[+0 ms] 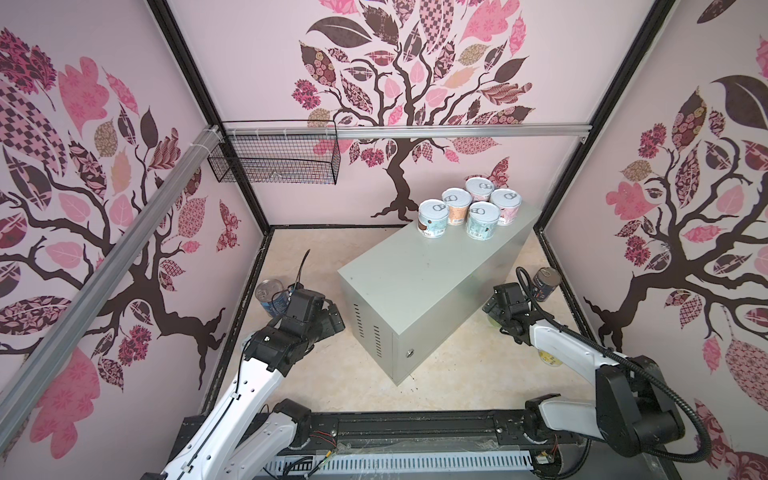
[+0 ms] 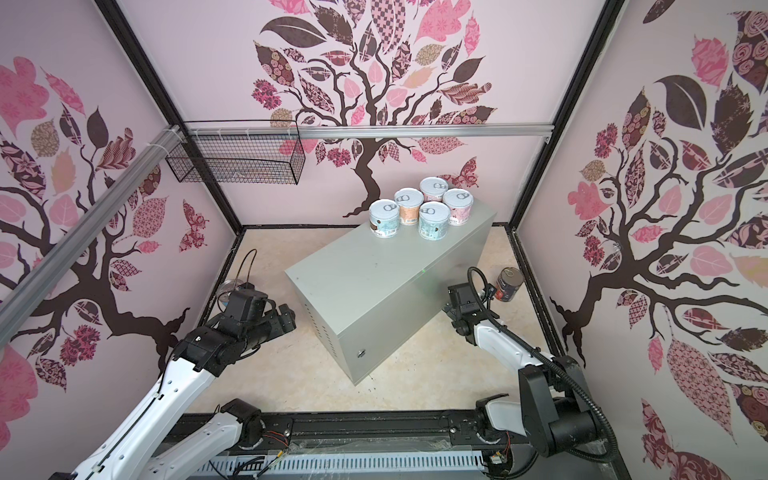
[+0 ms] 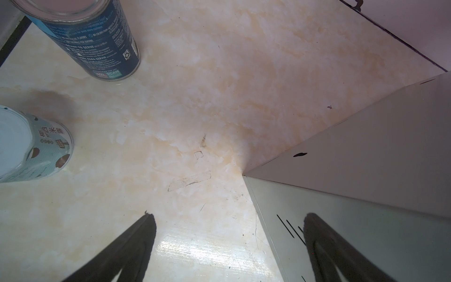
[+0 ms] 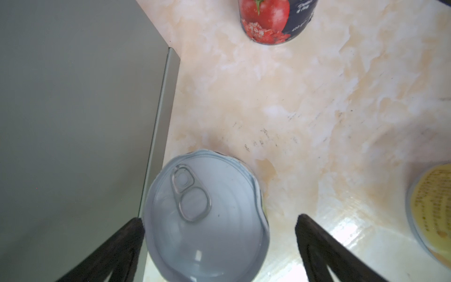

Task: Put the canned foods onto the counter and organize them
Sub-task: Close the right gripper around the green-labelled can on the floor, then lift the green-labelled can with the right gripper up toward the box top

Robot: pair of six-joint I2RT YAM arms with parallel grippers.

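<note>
bench [image 1: 419,266]: five short cans [image 1: 456,205] clustered at its far end | right pincer [image 4: 219,222]: wide open; empty; flanking pull-tab can [image 4: 195,195] just beside bench wall | left pincer [image 3: 229,218]: open; empty | judgement: centre; descend below rim; mind wall-side finger

1. On the blue can [image 3: 97,41] I read "TO SERVE", "PARA SERVIR" and "SCAN", plus a recycling sign.
2. The short teal can [image 3: 46,149] carries Chinese characters; I make out "米".
3. The tomato can [image 4: 273,19] shows "400 g".
4. The print on the yellow can [image 4: 432,207] is too small for me to read.
</note>
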